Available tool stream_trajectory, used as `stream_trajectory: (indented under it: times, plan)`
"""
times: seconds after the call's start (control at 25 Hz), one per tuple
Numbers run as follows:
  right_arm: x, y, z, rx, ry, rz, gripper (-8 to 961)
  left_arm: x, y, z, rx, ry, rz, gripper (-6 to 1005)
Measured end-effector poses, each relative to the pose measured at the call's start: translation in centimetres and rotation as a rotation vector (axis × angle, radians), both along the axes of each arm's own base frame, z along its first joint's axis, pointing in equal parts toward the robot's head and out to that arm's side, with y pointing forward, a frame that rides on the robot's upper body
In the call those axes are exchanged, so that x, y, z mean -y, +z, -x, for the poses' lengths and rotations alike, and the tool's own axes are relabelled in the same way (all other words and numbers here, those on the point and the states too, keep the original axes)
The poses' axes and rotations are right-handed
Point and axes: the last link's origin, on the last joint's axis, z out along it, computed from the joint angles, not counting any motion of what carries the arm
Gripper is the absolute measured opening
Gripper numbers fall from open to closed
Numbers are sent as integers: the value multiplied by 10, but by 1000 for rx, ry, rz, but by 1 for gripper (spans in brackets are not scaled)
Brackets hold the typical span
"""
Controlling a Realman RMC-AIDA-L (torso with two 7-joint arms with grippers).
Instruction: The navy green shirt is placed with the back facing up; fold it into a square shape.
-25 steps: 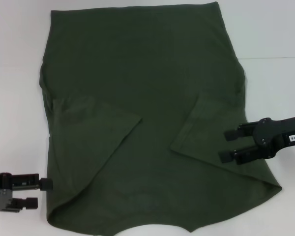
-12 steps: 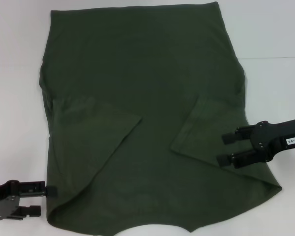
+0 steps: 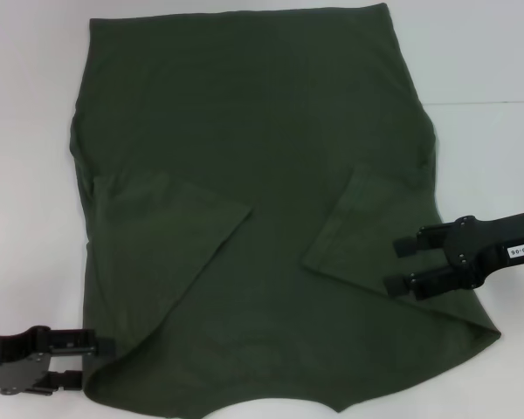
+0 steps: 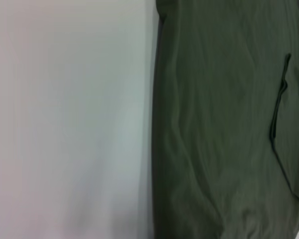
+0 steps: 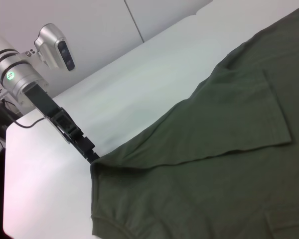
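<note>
Looking down from the head camera, the navy green shirt [image 3: 253,201] lies flat on the white table [image 3: 489,52], both sleeves folded inward. Left gripper [image 3: 94,362] sits at the shirt's near left edge, fingers spread, the upper one touching the cloth. Right gripper [image 3: 400,264] hovers over the right side, fingers parted, gripping nothing.

Left wrist camera: just the shirt's edge against bare table.

Right wrist camera: the folded sleeves show, and the left gripper reaches the shirt's corner, low on the table.
</note>
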Motion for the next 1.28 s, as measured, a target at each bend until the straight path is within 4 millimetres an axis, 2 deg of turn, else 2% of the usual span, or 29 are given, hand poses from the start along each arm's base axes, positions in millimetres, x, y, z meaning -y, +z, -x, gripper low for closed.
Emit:
stream_trajectory:
  times: [0.84, 1.28]
  plan:
    - [1, 0, -1, 1, -2, 1, 889, -6, -8, -1, -28, -8, 14, 908]
    - [2, -1, -2, 7, -2, 6, 884, -8, -16, -8, 1, -15, 36, 907]
